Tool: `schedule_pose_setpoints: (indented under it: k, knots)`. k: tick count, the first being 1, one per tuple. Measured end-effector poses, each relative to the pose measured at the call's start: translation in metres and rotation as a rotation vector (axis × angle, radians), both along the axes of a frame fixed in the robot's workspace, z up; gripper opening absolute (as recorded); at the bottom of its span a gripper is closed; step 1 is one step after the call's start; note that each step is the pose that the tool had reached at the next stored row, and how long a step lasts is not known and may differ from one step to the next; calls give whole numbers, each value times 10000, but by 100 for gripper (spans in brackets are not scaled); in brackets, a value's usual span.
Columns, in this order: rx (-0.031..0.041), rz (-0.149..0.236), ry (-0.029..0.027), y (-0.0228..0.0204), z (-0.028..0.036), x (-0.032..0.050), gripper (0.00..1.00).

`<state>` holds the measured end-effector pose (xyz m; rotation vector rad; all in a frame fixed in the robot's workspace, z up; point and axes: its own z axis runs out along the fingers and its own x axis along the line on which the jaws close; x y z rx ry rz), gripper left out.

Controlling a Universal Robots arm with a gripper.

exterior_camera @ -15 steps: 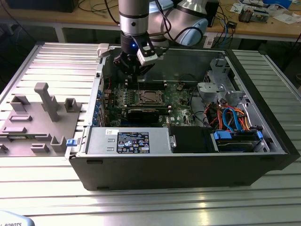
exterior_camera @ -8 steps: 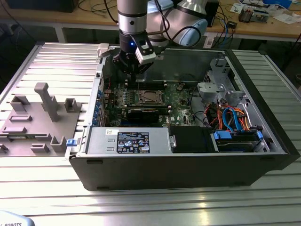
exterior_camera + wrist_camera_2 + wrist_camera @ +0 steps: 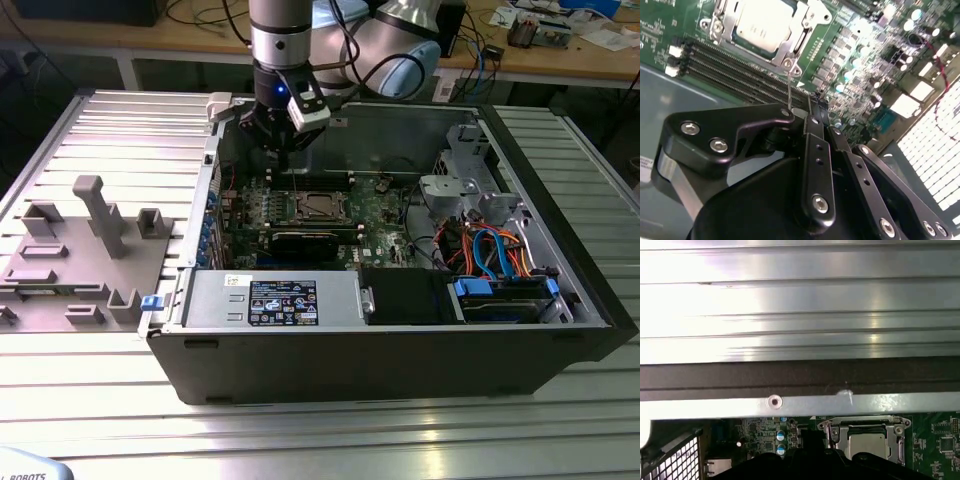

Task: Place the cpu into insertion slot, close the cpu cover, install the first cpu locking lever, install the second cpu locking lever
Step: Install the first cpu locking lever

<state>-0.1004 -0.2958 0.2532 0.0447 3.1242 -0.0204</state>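
The cpu [image 3: 762, 25] lies with its silvery top up in the insertion slot [image 3: 318, 205] on the green board of the opened computer case. The cpu cover [image 3: 790, 47], a silver metal frame, lies flat around it; both also appear in the first wrist view, cpu [image 3: 867, 445] and cover [image 3: 865, 422]. A thin wire locking lever [image 3: 789, 85] rises from the socket's corner towards my gripper [image 3: 816, 100]. The black fingers are shut, with their tips just beside the lever's upper end. In the exterior view my gripper [image 3: 285, 158] hangs above the board, just to the exterior view's left of the socket.
Long black memory slots [image 3: 730, 67] run beside the socket. A drive cage with orange and blue cables [image 3: 490, 250] fills the case on the exterior view's right, and the power supply [image 3: 280, 300] sits at the front. A grey fixture block [image 3: 80, 250] stands on the ribbed table.
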Motion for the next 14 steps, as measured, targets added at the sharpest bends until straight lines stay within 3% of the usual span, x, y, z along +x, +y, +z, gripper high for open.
schedule_pose_setpoints:
  k: [14]
  knots:
    - [4, 93, -1, 6, 0, 115, 11]
